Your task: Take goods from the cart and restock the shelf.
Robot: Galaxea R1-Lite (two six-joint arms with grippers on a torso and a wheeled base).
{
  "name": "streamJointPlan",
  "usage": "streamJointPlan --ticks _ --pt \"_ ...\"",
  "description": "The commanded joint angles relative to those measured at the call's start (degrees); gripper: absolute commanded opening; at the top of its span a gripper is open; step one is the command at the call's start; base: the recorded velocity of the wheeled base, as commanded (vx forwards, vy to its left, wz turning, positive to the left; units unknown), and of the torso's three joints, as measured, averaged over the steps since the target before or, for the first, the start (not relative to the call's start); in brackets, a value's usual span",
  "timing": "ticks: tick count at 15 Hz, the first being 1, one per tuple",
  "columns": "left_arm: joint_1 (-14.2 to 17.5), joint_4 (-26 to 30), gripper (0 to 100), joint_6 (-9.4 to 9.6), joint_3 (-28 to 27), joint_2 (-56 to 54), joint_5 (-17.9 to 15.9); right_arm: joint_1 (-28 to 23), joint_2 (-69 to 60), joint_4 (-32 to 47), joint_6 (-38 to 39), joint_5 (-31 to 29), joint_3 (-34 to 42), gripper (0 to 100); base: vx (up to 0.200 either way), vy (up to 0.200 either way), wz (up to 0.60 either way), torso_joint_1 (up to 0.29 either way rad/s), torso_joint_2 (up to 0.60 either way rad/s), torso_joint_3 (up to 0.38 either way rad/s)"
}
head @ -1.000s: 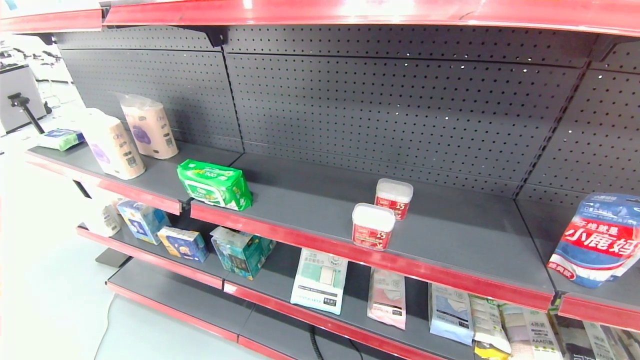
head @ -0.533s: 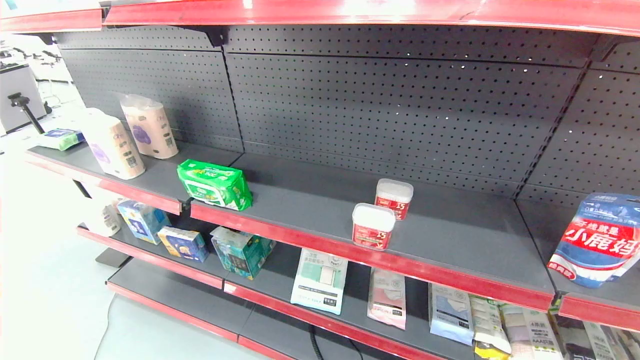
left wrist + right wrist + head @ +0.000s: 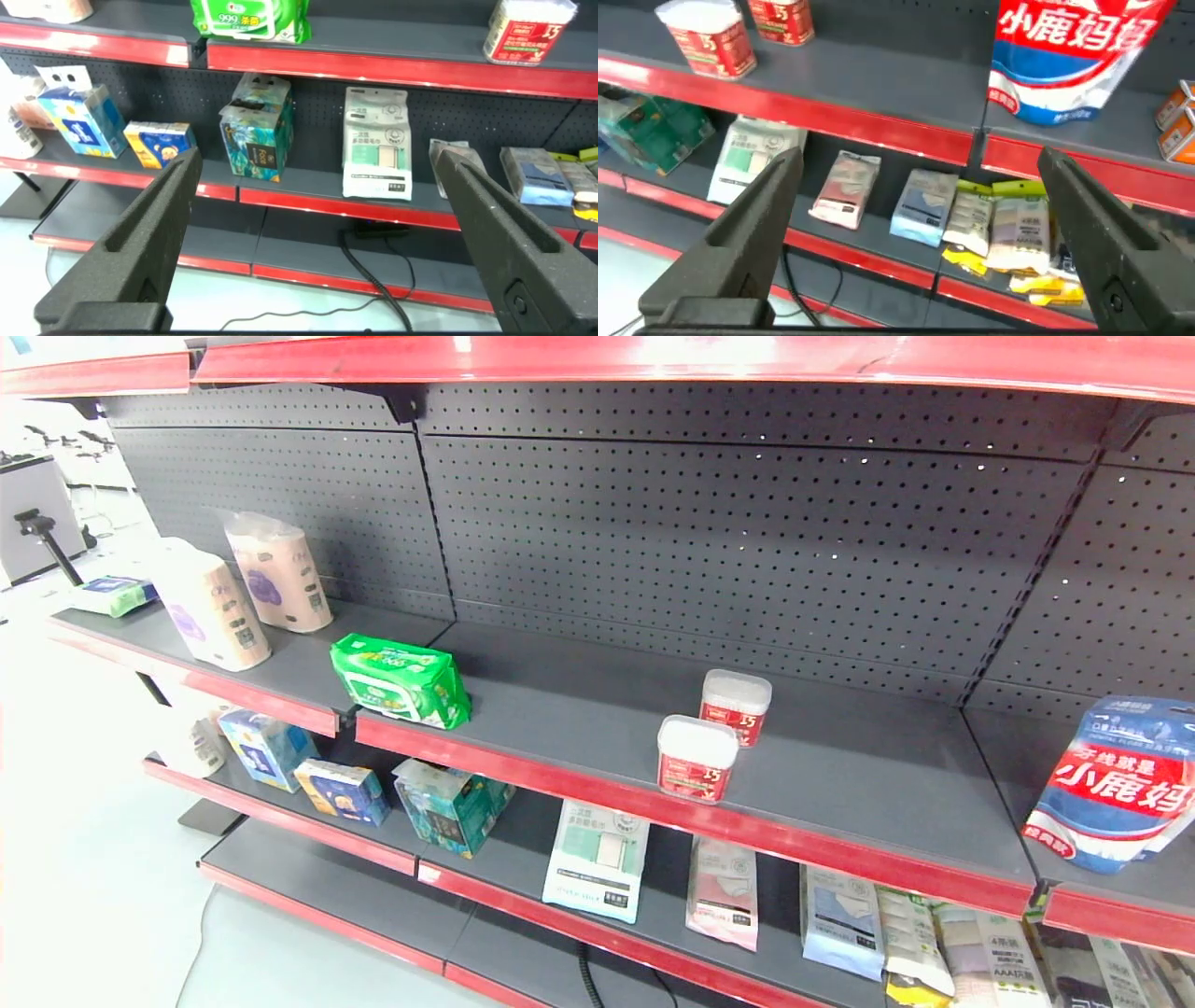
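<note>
Sparse shelf point(image 3: 579, 709). Empty, spread wide: left gripper point(image 3: 315, 159), right gripper point(image 3: 920, 159). Goods like the lidded tub point(image 3: 695, 758): probably light, rigid, slick; pinch sidewalls below lid.

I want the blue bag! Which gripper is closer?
Right. The right gripper faces the shelves by the blue bag; the left gripper faces the teal box, far to its left.

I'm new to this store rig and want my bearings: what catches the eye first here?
The bright green wipes pack at the front edge of the middle shelf stands out most. To its right stand two red-and-white tubs, one behind the other, and at the far right a big blue-and-red bag.
</note>
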Motion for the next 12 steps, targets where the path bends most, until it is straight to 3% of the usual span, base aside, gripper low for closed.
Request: streamJointPlan --ticks 1,7,12 --pt "0.0 0.0 100 -0.04 0.0 0.1 0.0 0.2 0.4 0.1 0.6 0.0 0.1 100 0.0 0.0 0.0 0.0 0.0 0.0" --pt "0.0 0.0 100 -0.04 0.0 0.1 0.0 0.2 0.4 0.2 3.1 -0.3 0.1 100 0.0 0.0 0.0 0.0 0.0 0.0" --pt "0.0 0.0 100 -0.04 0.0 0.1 0.0 0.2 0.4 0.2 3.2 -0.3 0.1 100 0.0 0.0 -0.6 0.004 0.0 0.001"
